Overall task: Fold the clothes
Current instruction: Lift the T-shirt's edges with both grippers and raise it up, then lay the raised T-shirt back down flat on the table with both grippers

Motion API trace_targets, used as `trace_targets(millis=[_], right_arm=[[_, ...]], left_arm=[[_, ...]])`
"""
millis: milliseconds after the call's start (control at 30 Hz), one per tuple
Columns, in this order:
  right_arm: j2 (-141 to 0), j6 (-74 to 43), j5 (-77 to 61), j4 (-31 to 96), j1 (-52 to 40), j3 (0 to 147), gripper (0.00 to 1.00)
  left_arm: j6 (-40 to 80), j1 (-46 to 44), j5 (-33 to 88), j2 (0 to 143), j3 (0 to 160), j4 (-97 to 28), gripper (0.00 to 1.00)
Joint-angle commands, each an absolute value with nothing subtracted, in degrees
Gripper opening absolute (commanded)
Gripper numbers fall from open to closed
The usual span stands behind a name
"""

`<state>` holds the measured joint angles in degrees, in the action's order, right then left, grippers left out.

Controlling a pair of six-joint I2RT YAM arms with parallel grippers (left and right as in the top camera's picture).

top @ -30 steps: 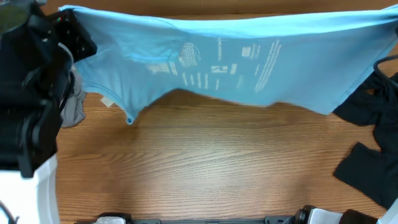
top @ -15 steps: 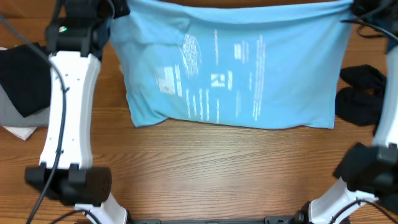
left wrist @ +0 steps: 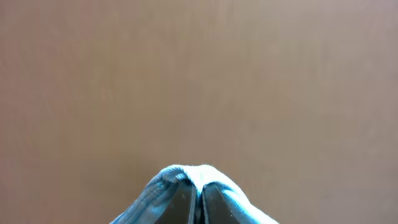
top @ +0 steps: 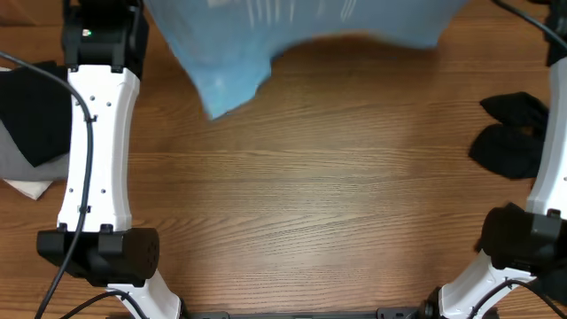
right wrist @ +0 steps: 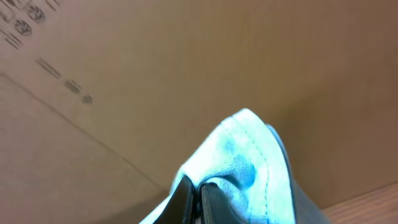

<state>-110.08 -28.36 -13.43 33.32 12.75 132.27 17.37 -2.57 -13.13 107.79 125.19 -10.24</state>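
my left claw (left wrist: 199,194) pinched blue T-shirt (top: 292,27) fold | my right claw (right wrist: 198,194) pinched it too | shirt blurred at table (top: 310,204) far side

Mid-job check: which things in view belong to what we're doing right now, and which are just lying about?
In the job:
- blue T-shirt
- left gripper and right gripper, both pinching its fabric

Lying about, untouched (probably clothes to fold later):
- right black garment
- left black garment
- grey garment
- white garment
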Motion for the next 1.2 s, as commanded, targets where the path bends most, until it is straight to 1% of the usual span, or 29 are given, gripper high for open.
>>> trace_targets(millis=[0, 67, 167, 300, 433, 533, 633, 733, 900, 1033, 1167], right_arm=[[-107.83, -26.28, -11.99, 36.6, 13.91, 135.72, 0.04], [-107.83, -25.06, -10.66, 40.23, 14.02, 135.74, 0.04], [-107.83, -25.06, -5.34, 47.68, 14.02, 135.72, 0.04], [-107.98, -25.06, 2.76, 60.07, 14.02, 135.72, 0.04], [-108.75, -25.04, 9.1, 72.14, 14.02, 135.7, 0.04], [-110.1, -23.07, 10.09, 80.34, 14.02, 135.7, 0.04], [-111.98, -21.98, 10.68, 89.14, 14.02, 134.41, 0.04], [-112.6, -22.04, 11.66, 93.65, 14.13, 130.8, 0.04], [-112.6, -22.06, 11.75, 96.62, 15.07, 120.86, 0.04], [-112.6, -22.06, 11.55, 96.49, 15.51, 110.67, 0.04], [-112.53, -22.06, 11.53, 93.69, 15.51, 99.55, 0.04]], left_arm=[[14.41, -1.85, -14.76, 106.04, 130.37, -12.45, 0.04], [12.95, -1.85, -14.66, 105.89, 132.09, -16.32, 0.04], [12.62, -1.85, -10.48, 105.62, 133.58, -23.99, 0.04], [13.04, -1.89, -2.37, 105.45, 133.67, -42.83, 0.04], [17.28, -1.89, -0.93, 106.04, 133.16, -63.77, 0.04], [19.07, -1.89, -0.3, 107.59, 132.75, -76.01, 0.04], [19.46, -1.89, 1.3, 109.73, 130.78, -83.68, 0.04], [19.27, -1.93, 3.64, 111.26, 127.22, -87.22, 0.04], [17.76, -2.33, 6.5, 112.64, 116.86, -92.58, 0.04], [16.97, -2.85, 6.52, 112.62, 106.56, -94.26, 0.04], [16.71, -3.16, 6.5, 111.85, 97.71, -93.8, 0.04]])
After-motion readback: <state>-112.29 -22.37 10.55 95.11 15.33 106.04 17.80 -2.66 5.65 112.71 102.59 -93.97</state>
